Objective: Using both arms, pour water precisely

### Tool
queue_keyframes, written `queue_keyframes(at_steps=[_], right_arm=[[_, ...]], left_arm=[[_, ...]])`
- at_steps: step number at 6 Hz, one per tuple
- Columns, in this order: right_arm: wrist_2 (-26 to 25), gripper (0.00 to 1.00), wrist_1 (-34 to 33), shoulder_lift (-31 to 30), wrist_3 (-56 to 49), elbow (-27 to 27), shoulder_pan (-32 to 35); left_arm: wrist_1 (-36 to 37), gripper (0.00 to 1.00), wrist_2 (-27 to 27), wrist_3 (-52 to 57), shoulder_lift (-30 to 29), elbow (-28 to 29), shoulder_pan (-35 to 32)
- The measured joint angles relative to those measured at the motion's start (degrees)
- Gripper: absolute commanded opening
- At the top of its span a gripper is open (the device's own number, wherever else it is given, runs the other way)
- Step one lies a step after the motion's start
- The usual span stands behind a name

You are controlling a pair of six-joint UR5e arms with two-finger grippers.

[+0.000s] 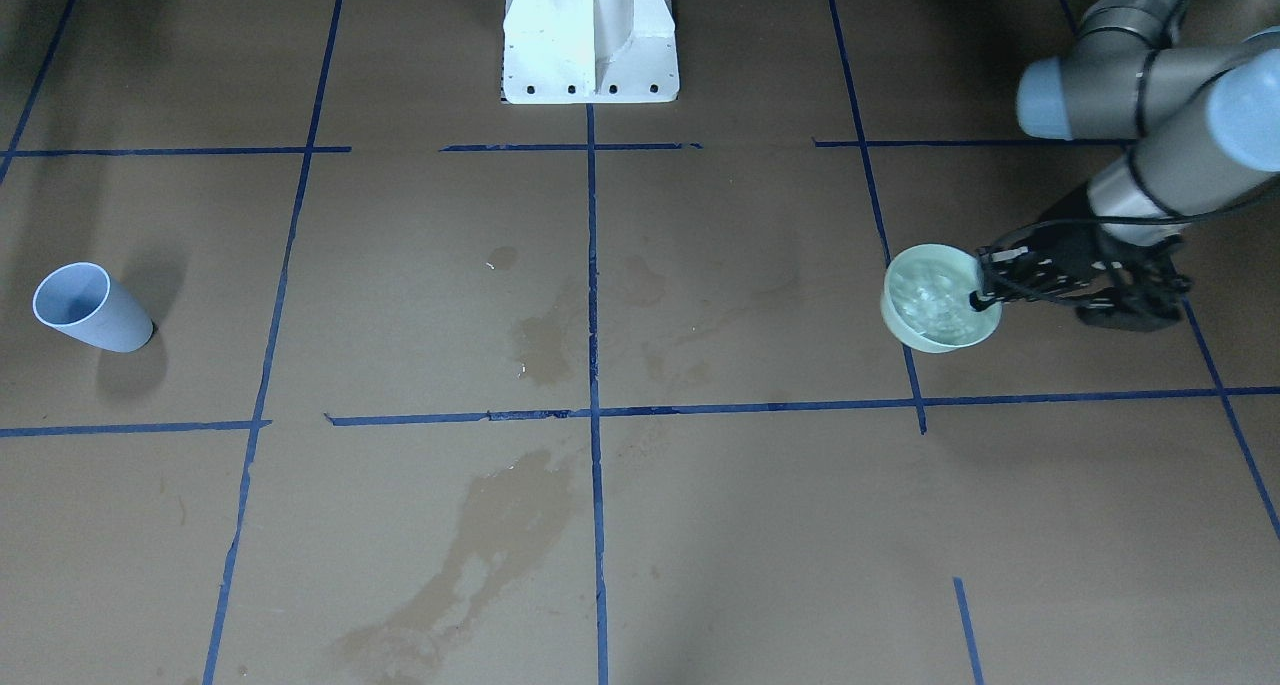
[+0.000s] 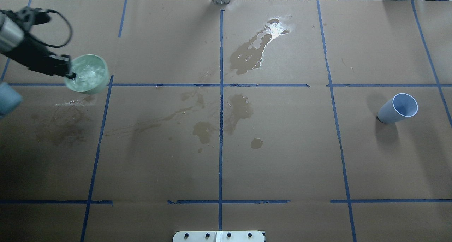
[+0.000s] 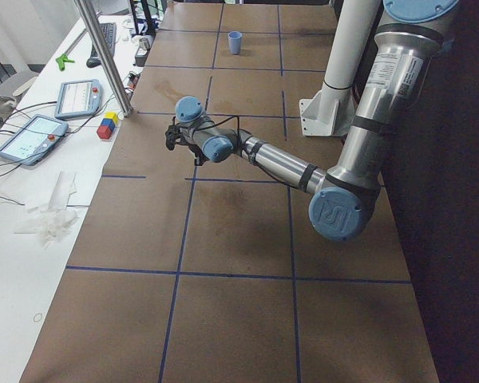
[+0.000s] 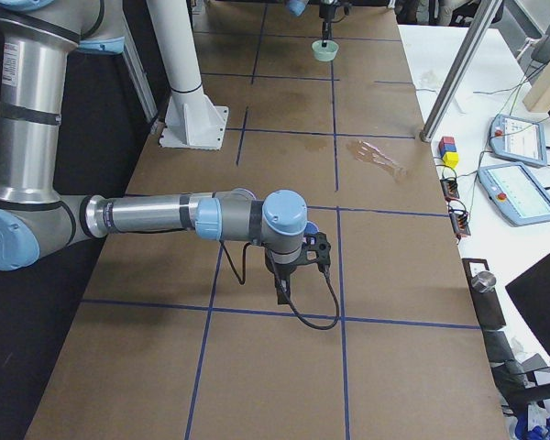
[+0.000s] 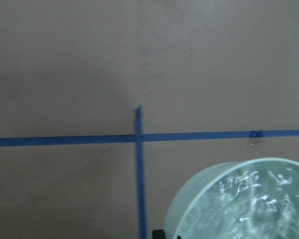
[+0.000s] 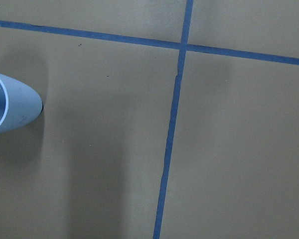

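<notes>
Left jaws clamp the bowl [image 2: 92, 90] of water [image 2: 88, 75].

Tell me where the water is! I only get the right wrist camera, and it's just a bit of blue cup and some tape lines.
Observer: The water is in a mint-green bowl, far across from your cup.
Operator: Is the bowl all alone?
Observer: No, the left gripper is clamped on its rim.
Operator: Is there any mess?
Observer: Yes, dark stains lie between bowl and cup.
</notes>
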Motion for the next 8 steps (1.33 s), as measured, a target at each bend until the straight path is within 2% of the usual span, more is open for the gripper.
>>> queue_keyframes(at_steps=[2, 4, 6, 8], right_arm=[[0.0, 1.0, 0.03, 0.05, -0.02, 0.0, 0.0], [0.0, 1.0, 0.02, 0.06, -0.02, 0.02, 0.0], [0.0, 1.0, 0.07, 0.1, -0.02, 0.08, 0.0], [0.0, 1.0, 0.09, 0.11, -0.15, 0.09, 0.0]], left_arm=[[0.02, 0.0, -2.75, 11.76, 6.68, 0.47, -5.68], [-0.94, 0.0, -2.91, 17.86, 11.44, 1.31, -7.76], [-9.99, 0.0, -2.65, 16.18, 12.78, 7.54, -7.86], [-21.72, 0.0, -1.43, 7.73, 12.39, 13.98, -7.1]])
